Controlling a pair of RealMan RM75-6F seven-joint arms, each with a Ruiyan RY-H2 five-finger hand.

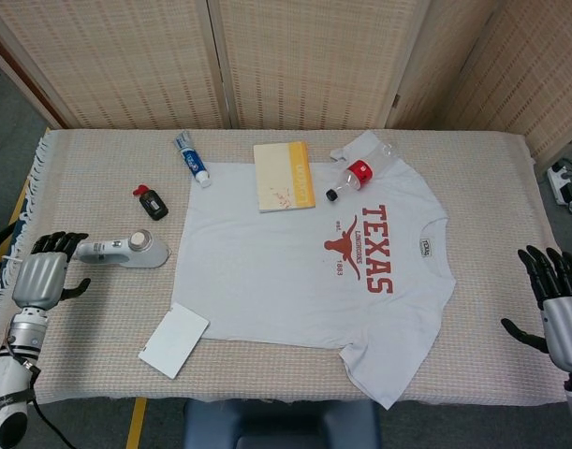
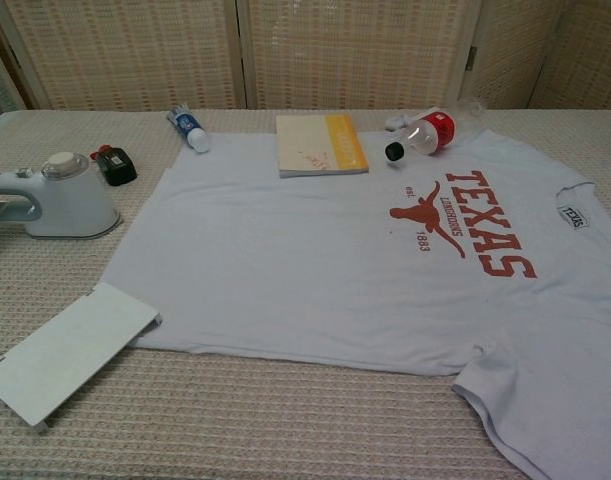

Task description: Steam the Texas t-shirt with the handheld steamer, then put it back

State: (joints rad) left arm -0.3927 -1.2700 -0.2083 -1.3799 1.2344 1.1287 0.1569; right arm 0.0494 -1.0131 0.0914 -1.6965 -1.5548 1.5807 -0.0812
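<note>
Steamer [image 1: 126, 249] on cloth left of Texas t-shirt [image 1: 295, 281]; rigid, probably top-heavy; best taken by slim handle. Left hand [image 1: 44, 277] beside handle, empty, fingers seemingly loosely curled. Right hand [image 1: 559, 313] spread, idle.

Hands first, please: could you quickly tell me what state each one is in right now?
Left hand: open, holding nothing, beside the steamer handle.
Right hand: open, fingers spread, holding nothing.
</note>
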